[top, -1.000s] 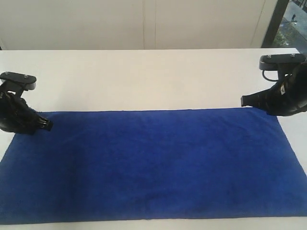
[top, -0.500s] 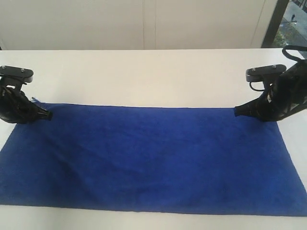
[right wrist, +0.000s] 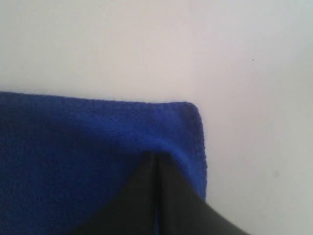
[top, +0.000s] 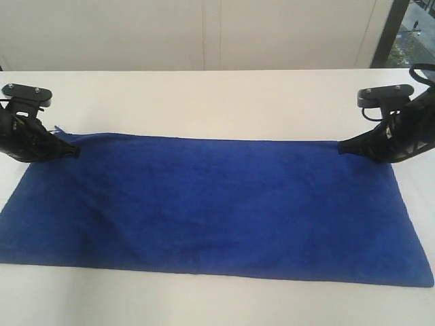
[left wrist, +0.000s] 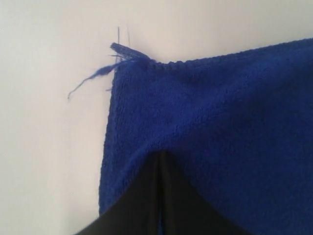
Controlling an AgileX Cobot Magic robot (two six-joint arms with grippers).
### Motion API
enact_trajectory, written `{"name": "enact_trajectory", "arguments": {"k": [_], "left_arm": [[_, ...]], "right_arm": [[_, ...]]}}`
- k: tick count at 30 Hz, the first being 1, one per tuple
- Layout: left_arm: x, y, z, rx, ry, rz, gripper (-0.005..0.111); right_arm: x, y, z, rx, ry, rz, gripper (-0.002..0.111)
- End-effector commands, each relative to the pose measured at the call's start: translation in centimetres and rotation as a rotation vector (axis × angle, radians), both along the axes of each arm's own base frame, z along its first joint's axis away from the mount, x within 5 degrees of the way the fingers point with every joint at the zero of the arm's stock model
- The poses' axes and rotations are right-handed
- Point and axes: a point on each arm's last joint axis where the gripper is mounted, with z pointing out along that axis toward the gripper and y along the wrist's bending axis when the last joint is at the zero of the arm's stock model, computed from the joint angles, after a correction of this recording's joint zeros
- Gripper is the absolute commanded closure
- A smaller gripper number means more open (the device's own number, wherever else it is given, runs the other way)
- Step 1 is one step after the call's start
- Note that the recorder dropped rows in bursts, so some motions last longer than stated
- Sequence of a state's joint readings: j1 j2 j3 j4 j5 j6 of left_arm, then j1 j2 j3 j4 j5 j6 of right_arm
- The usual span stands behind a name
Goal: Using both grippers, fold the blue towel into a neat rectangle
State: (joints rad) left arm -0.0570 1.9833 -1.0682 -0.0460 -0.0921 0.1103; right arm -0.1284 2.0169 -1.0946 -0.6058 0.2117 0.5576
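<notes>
The blue towel (top: 217, 204) lies spread flat and wide across the white table (top: 217, 102). My left gripper (top: 73, 152) is shut on its far left corner, where a loose thread (left wrist: 93, 78) sticks out. In the left wrist view the closed tips (left wrist: 160, 154) pinch the cloth (left wrist: 220, 107), which bulges around them. My right gripper (top: 342, 147) is shut on the far right corner. The right wrist view shows its tips (right wrist: 155, 155) closed on the towel (right wrist: 73, 142) just inside the corner edge.
Bare white table surrounds the towel on the far side and along the front strip (top: 217, 299). A pale wall (top: 204, 34) stands behind the table, with a dark window frame (top: 394, 30) at the far right.
The towel has slid away from the table's front edge toward the far side, pulled by both grippers. Its near edge now lies fully on the table. Both grippers stayed shut.
</notes>
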Motion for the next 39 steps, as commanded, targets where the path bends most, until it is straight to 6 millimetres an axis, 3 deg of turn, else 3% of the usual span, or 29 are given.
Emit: {"name": "enact_trajectory", "arguments": {"k": [1,6,12,14,15,17,19,22,25,31,34,39], "left_arm": [[-1.7,0.2,-3.2,0.001,0.216,-0.007,0.107],[-1.8,0.1,-2.1,-0.001,0.203,-0.008,0.107],[-2.0,0.1,0.3,-0.006,0.171,-0.012,0.104],[-2.0,0.1,0.8,-0.007,0.158,-0.012,0.096],[-2.0,0.1,1.0,-0.007,0.149,-0.012,0.082],[-1.9,0.1,1.1,-0.006,0.137,-0.011,0.066],[-1.7,0.1,1.2,-0.006,0.118,-0.009,0.055],[-1.3,0.2,1.4,-0.004,0.059,-0.005,0.049],[-0.5,0.2,2.0,0.017,-0.042,-0.021,0.049],[1.1,1.1,3.4,0.136,-0.290,-0.092,0.051],[1.2,1.3,2.8,0.096,-0.277,-0.033,0.061],[1.2,1.3,1.6,0.090,-0.242,-0.028,0.089]], "right_arm": [[-0.2,-0.4,-1.0,0.009,0.015,-0.006,0.108],[0.0,-0.3,-0.1,0.011,-0.019,0.000,0.108],[-0.5,-0.4,3.2,0.010,-0.080,-0.043,0.108],[-0.8,-0.4,4.3,0.005,-0.105,-0.045,0.108],[-1.1,-0.4,5.3,0.003,-0.127,-0.045,0.108],[-1.8,-0.3,6.4,0.001,-0.153,-0.043,0.108],[-2.4,-0.1,7.4,0.000,-0.176,-0.041,0.108],[-3.3,0.0,8.7,-0.005,-0.203,-0.043,0.108],[-3.6,0.0,10.0,-0.009,-0.242,-0.041,0.108],[-3.6,0.0,10.2,-0.008,-0.250,-0.039,0.108],[-3.6,0.0,10.2,-0.014,-0.249,-0.032,0.108],[-3.5,0.1,10.2,-0.014,-0.254,-0.028,0.108]]}}
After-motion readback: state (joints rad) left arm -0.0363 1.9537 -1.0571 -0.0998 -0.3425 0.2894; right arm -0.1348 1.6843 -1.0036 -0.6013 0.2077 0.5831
